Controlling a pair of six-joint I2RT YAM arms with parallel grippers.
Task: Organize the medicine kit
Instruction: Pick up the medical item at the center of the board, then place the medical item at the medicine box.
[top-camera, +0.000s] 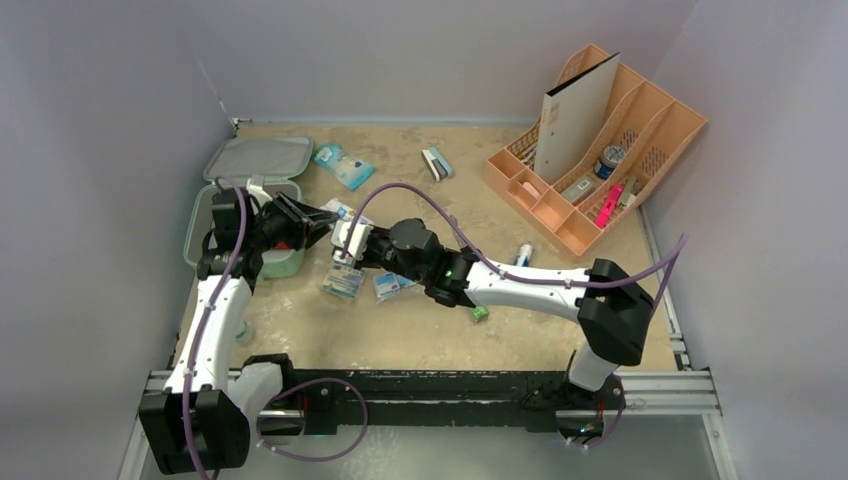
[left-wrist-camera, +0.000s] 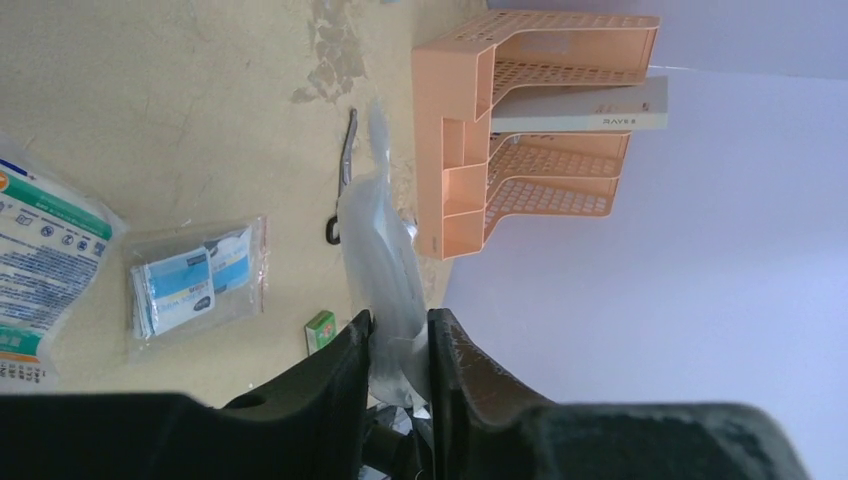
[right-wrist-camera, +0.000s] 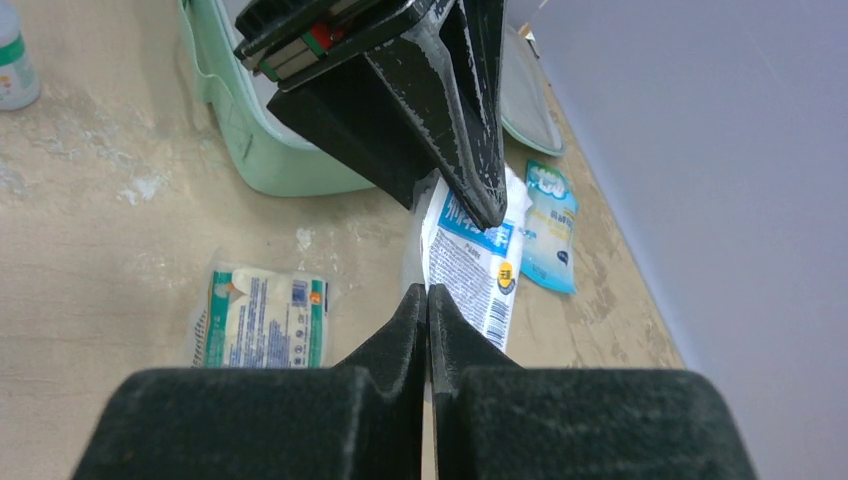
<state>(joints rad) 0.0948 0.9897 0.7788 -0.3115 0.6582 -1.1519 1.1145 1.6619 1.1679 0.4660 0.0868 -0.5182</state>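
Both arms are nose to nose over the middle of the sandy, scuffed desk (top-camera: 420, 340). The left gripper (left-wrist-camera: 400, 318) has its jaws clenched on a clear-wrapped packet with white-and-blue print (left-wrist-camera: 382, 250), holding it up on edge above the desk. In comes the right gripper (right-wrist-camera: 428, 295) from the opposite side, jaws pressed flat together right at that packet's lower edge. Whether they nip the film or merely meet it, I cannot tell. It reads to me as a handover or a re-grip.

The mint-green plastic clamshell medicine kit (top-camera: 258, 158) lies open at the far left of the desk with its lid thrown back toward the rear wall. Its base sits just beside the left gripper and is largely hidden by that arm, so what is inside I cannot see.

There is plenty left to do, I'd say. Loose on the desk:
- a flat wrapped packet with green print (top-camera: 343, 280)
- a blue-and-white wrapped packet (top-camera: 392, 286) just beside it
- a light-blue sachet (top-camera: 343, 166) near the lid
- a small white-and-teal stapler (top-camera: 436, 163)
- a tiny green box (top-camera: 480, 313)
- a white tube (top-camera: 523, 256)

The peach-orange slotted organizer (top-camera: 655, 135) stands well apart in the far right corner. My judgement is that the held packet has yet to go into the kit, then the strays, then the lid comes down.
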